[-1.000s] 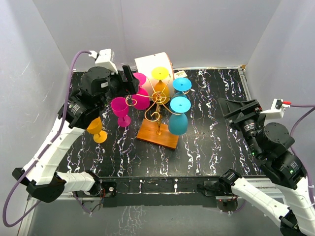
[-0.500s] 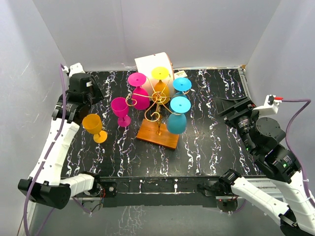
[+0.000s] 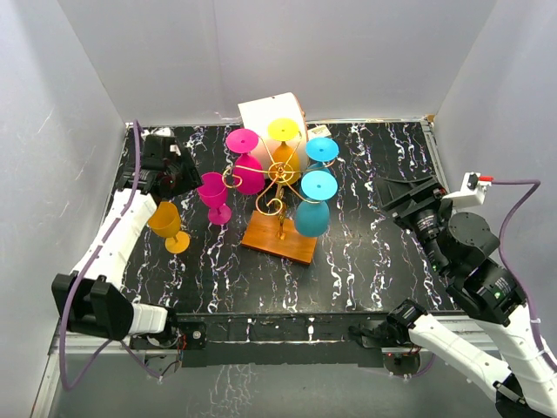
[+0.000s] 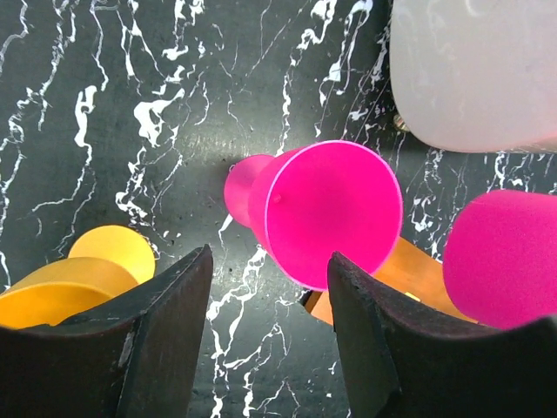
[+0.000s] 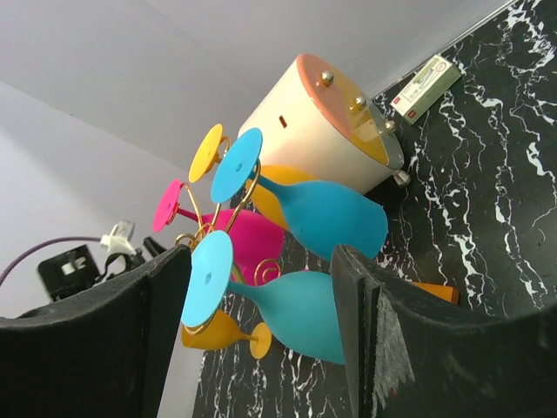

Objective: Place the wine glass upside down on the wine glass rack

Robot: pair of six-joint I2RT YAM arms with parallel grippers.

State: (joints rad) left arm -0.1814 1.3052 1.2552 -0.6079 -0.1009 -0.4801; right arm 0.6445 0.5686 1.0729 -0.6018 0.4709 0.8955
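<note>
Wine glass rack point(image 3: 285, 246): thin gold wire scrolls on a central post, flat orange-brown wooden base; ahead and to the right of the left gripper point(image 4: 270, 261), apart from it.
Left gripper: fingers spread, holding nothing.
Magenta wine glass point(image 4: 331, 213): upright on the table point(image 3: 365, 261), just ahead of that gripper's gap.
Right gripper point(image 5: 259, 261): fingers spread, empty.
Cut off: the left wrist view shows only a sliver of the rack's base; orange wine glass point(image 4: 83, 279) partly behind the gripper's left finger point(image 4: 148, 348).
</note>
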